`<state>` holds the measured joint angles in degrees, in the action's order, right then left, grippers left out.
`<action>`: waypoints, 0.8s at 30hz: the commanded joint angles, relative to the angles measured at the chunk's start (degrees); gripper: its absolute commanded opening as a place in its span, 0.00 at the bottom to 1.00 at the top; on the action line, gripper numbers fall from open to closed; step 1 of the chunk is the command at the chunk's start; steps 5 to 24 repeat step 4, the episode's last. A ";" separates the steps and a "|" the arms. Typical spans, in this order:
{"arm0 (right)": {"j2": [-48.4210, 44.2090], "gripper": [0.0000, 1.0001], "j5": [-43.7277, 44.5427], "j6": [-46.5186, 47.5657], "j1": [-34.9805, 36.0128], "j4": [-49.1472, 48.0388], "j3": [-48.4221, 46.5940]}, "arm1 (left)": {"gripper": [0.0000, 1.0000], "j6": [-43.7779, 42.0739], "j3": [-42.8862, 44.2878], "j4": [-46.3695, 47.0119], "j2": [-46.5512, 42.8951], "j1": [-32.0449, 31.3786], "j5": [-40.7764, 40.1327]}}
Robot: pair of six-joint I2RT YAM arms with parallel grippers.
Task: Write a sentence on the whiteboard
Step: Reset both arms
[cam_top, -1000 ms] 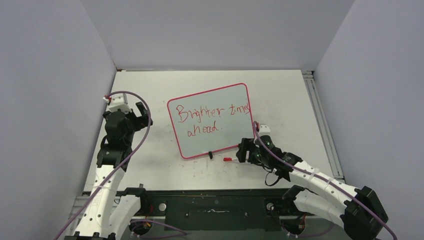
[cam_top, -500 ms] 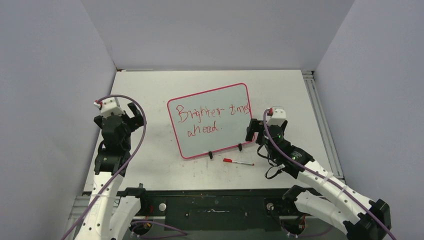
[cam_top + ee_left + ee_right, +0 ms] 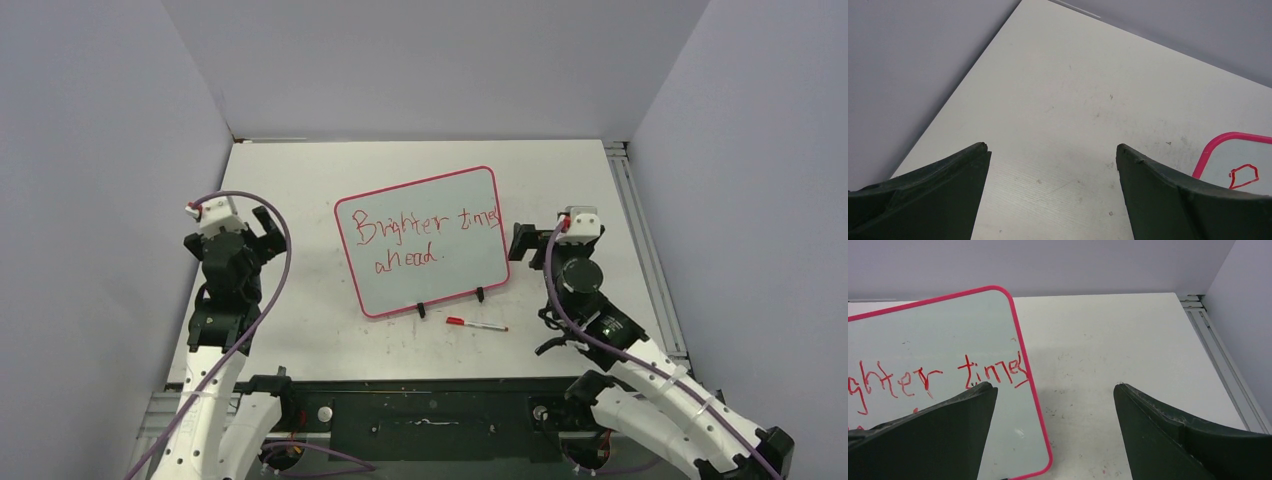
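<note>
Retreating from dropped marker (image 3: 476,324) near whiteboard (image 3: 445,278), right jaws wide, empty; left jaws wide too.

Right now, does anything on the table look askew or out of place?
Yes. The whiteboard lies skewed to the edges of the table, the sentence runs into the board's right frame at "times", and a marker lies loose on the table just before the board.

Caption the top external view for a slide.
Whiteboard bearing the sentence, marker lying on the table before it, both pairs of jaws open.
</note>
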<state>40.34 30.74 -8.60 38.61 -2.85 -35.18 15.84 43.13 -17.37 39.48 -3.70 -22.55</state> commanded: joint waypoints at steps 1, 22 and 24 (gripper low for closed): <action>-0.32 0.90 1.62 2.01 -0.33 -2.69 0.27 | 0.96 -0.93 3.10 0.54 -0.71 -0.34 -0.65; -0.43 0.90 1.72 2.09 -0.37 -2.89 0.29 | 0.96 -1.03 3.05 0.48 -0.91 -0.34 -1.11; -0.43 0.90 1.72 2.09 -0.37 -2.89 0.29 | 0.96 -1.03 3.05 0.48 -0.91 -0.34 -1.11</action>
